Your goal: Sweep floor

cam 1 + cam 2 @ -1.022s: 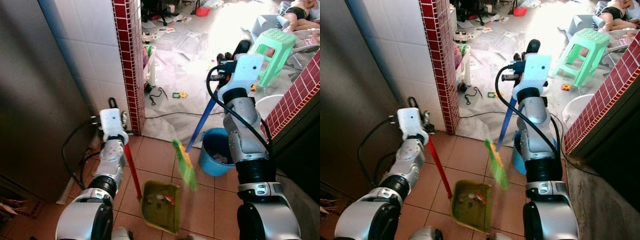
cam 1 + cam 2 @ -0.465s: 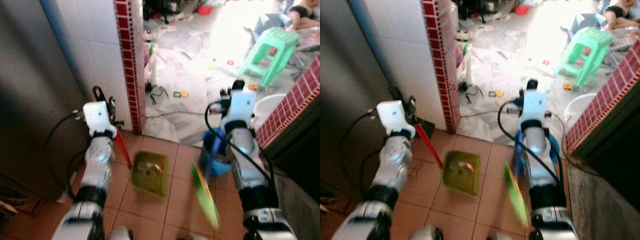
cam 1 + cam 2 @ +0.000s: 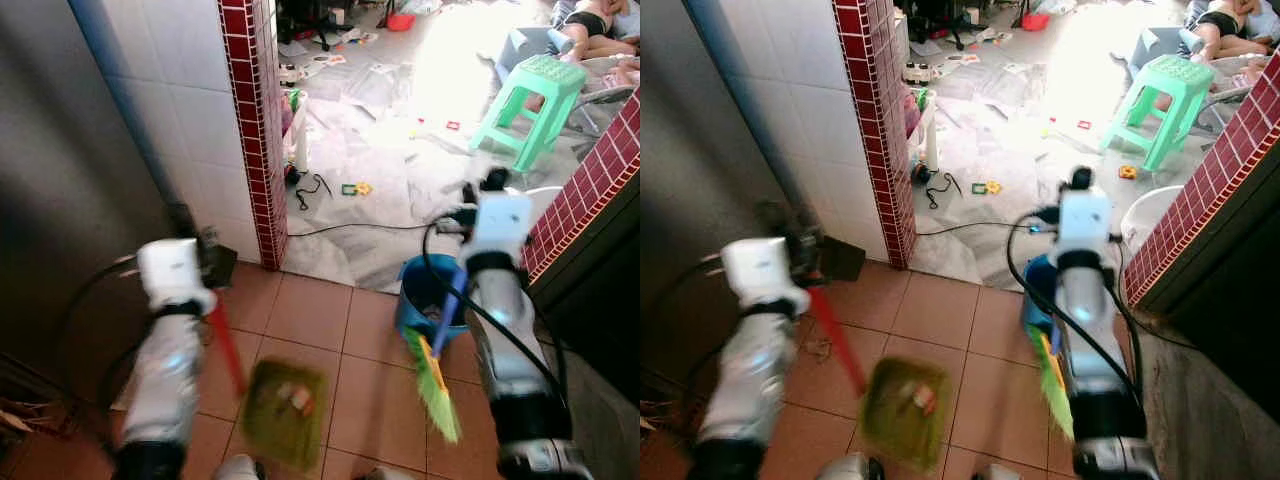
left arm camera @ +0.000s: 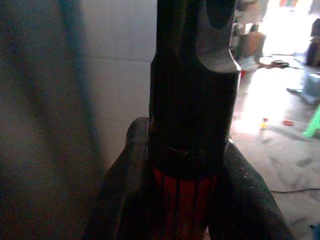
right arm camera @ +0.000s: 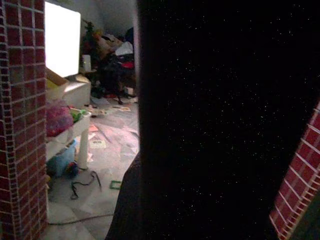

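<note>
Blurring hides dustpan [image 3: 283, 413] contents; broom [image 3: 436, 372] bristles smear.

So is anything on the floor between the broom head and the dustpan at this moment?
Nothing visible. Bare terracotta tiles lie between the green broom head held by the right gripper and the green dustpan held by the left gripper. The blue bucket stands behind the broom, off that line.

Silver arms, white wrist boxes, looping black cables.
</note>
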Controlling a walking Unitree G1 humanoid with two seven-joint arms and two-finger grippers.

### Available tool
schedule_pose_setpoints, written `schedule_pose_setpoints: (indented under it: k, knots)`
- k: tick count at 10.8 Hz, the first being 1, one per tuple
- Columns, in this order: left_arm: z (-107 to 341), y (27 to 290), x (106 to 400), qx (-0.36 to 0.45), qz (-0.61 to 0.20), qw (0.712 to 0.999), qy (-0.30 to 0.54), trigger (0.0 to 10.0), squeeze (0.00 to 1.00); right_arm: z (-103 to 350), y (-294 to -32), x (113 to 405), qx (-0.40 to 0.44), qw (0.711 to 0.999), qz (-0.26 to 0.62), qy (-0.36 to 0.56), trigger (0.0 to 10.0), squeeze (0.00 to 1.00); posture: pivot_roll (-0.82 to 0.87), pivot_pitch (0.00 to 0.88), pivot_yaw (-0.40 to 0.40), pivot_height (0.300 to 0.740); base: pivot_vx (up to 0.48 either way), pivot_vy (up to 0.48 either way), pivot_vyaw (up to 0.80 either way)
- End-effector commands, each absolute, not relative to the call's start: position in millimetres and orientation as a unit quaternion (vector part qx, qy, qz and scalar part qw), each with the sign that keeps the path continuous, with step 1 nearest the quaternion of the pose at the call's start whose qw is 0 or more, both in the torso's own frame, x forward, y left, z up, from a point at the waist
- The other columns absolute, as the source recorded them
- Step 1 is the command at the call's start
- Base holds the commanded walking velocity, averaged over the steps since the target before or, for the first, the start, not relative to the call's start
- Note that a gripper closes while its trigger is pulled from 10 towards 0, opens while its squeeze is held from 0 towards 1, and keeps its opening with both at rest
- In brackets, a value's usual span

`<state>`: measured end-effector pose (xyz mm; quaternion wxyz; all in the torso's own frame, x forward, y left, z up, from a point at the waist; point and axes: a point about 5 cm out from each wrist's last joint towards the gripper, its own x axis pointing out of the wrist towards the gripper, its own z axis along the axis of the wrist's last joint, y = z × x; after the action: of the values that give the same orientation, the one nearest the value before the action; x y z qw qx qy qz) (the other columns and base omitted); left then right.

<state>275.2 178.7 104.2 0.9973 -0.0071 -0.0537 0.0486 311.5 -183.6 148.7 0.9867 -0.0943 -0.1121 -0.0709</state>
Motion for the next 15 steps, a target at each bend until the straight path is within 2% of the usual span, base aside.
schedule_pose_setpoints:
  k: [1, 4, 7, 9, 12, 15]
  knots:
    - [124, 182, 275, -0.015, 0.054, 0.994, -0.095, 10.0, 0.00, 157, -186, 310, -0.101, 0.984, -0.077, -0.126, 10.0, 0.00, -0.07, 0.000, -0.026, 0.740, 0.000, 0.000, 0.00]
    - [134, 191, 258, -0.040, 0.081, 0.992, -0.086, 10.0, 0.00, 156, -183, 312, -0.086, 0.987, -0.080, -0.112, 10.0, 0.00, -0.06, 0.000, -0.053, 0.740, 0.000, 0.000, -0.32]
    - [124, 191, 244, -0.030, 0.075, 0.996, -0.048, 10.0, 0.00, 133, -194, 307, -0.051, 0.990, -0.114, -0.063, 10.0, 0.00, -0.06, 0.000, -0.029, 0.740, 0.000, 0.000, -0.44]
    - [120, 191, 235, -0.029, 0.053, 0.998, -0.011, 10.0, 0.00, 134, -196, 301, -0.044, 0.991, -0.109, -0.061, 10.0, 0.00, -0.05, 0.000, -0.018, 0.740, 0.000, 0.000, -0.43]
    - [107, 187, 213, -0.040, -0.009, 0.997, 0.073, 10.0, 0.00, 125, -195, 278, -0.003, 0.995, -0.102, -0.019, 10.0, 0.00, -0.05, 0.000, -0.018, 0.740, 0.000, 0.000, 0.00]
    - [103, 186, 200, -0.054, -0.051, 0.991, 0.111, 10.0, 0.00, 124, -198, 275, -0.003, 0.995, -0.100, -0.005, 10.0, 0.00, -0.05, 0.000, -0.021, 0.740, 0.000, 0.000, 0.00]
